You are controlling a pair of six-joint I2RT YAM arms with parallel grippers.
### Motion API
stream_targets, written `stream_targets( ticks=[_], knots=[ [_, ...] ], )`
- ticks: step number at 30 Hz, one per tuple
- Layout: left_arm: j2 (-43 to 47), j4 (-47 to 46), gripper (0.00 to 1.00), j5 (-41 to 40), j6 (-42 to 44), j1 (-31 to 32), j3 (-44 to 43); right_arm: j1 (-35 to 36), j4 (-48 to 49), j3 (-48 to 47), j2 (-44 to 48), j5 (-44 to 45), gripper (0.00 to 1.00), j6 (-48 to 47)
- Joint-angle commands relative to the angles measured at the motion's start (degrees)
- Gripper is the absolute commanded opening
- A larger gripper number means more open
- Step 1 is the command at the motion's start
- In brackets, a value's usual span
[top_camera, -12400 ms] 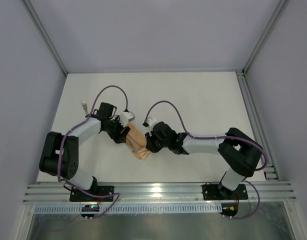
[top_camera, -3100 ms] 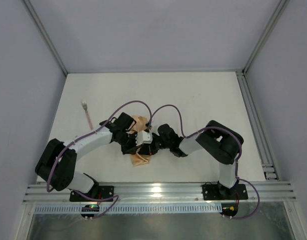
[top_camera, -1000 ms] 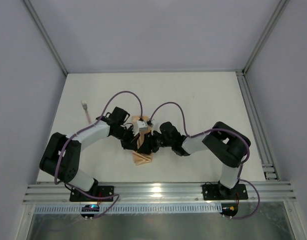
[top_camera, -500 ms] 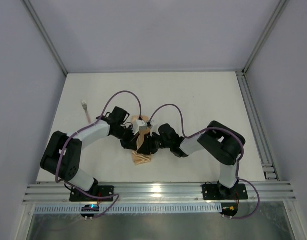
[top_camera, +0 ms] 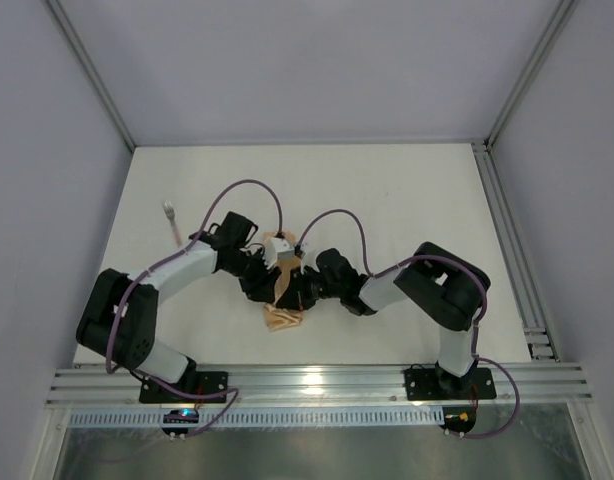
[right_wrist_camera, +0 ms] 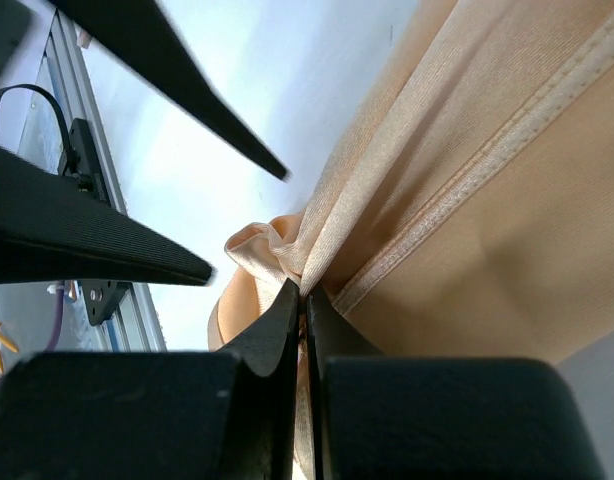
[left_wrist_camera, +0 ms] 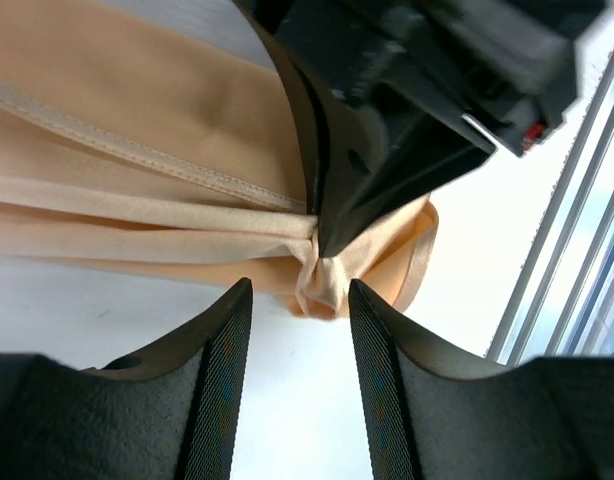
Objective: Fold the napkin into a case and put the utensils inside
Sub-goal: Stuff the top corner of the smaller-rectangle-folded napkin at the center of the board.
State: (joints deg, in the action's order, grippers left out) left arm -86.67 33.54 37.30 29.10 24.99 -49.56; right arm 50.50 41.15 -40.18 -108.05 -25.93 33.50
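Observation:
The peach-orange napkin (top_camera: 283,318) lies bunched and partly folded near the table's front, between the two arms. My right gripper (right_wrist_camera: 303,292) is shut on a gathered fold of the napkin (right_wrist_camera: 487,200), pinching it thin between its fingers. My left gripper (left_wrist_camera: 299,290) stands open just in front of that pinched bunch of the napkin (left_wrist_camera: 137,130), with no cloth between its fingers. From above, the left gripper (top_camera: 268,287) and the right gripper (top_camera: 293,291) meet over the cloth. One slim pink-handled utensil (top_camera: 174,228) lies on the table far to the left, apart from both grippers.
The white table (top_camera: 407,210) is bounded by grey walls and an aluminium rail (top_camera: 317,380) along the near edge. Purple cables (top_camera: 249,186) arc above both wrists. The right gripper's black body (left_wrist_camera: 427,90) crowds the space right ahead of the left fingers.
The left gripper has partly closed. The right gripper has shut on the gathered fold. Both arms have moved.

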Motion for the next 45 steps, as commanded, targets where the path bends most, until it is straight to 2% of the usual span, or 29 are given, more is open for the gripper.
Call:
stream_targets(
  ticks=[1,3,7,10,14,18,24,30,34,37,39,45],
  knots=[
    [6.7,4.1,0.46,-0.6,4.1,-0.2,-3.4,-0.2,-2.3,-1.6,1.4,0.0,0.03,-1.4],
    [9.1,5.9,0.43,0.5,5.9,-0.2,-3.3,-0.4,-3.0,-1.9,1.4,-0.3,0.03,-1.5],
    [10.6,8.7,0.23,-3.2,9.7,2.9,-1.5,-0.5,-3.7,-2.3,1.3,-0.7,0.03,-1.1],
    [10.0,7.8,0.18,-4.7,11.3,6.1,0.9,-0.5,-3.8,-2.4,1.3,-1.2,0.03,-0.6],
    [8.8,4.3,0.26,-4.7,13.4,7.6,3.2,-0.6,-3.9,-2.4,1.0,-1.8,0.03,-0.4],
    [6.8,2.8,0.4,-4.2,16.2,8.8,4.4,-0.8,-3.4,-2.1,0.5,-2.5,0.03,0.3],
    [4.5,0.1,0.46,-4.3,18.4,9.2,6.1,-1.1,-2.2,-2.0,-0.4,-3.2,0.03,1.2],
    [3.7,-3.4,0.48,-7.2,17.0,9.6,6.0,-1.1,-2.9,-2.4,-0.8,-3.8,0.03,1.0],
    [5.4,-0.7,0.49,-4.2,18.2,9.6,4.5,-1.1,-4.1,-2.5,-0.5,-3.9,0.03,0.0],
    [6.4,6.1,0.5,-0.7,20.6,9.6,2.3,-1.1,-4.3,-2.5,-0.5,-4.0,0.03,-0.2],
    [5.8,8.7,0.49,-1.2,21.9,9.6,1.4,-1.1,-4.2,-2.6,-0.6,-4.0,0.03,-0.2],
    [0.2,7.3,0.49,-2.5,21.8,9.6,0.5,-1.1,-4.4,-2.5,-0.2,-4.0,0.03,-0.5]
  ],
)
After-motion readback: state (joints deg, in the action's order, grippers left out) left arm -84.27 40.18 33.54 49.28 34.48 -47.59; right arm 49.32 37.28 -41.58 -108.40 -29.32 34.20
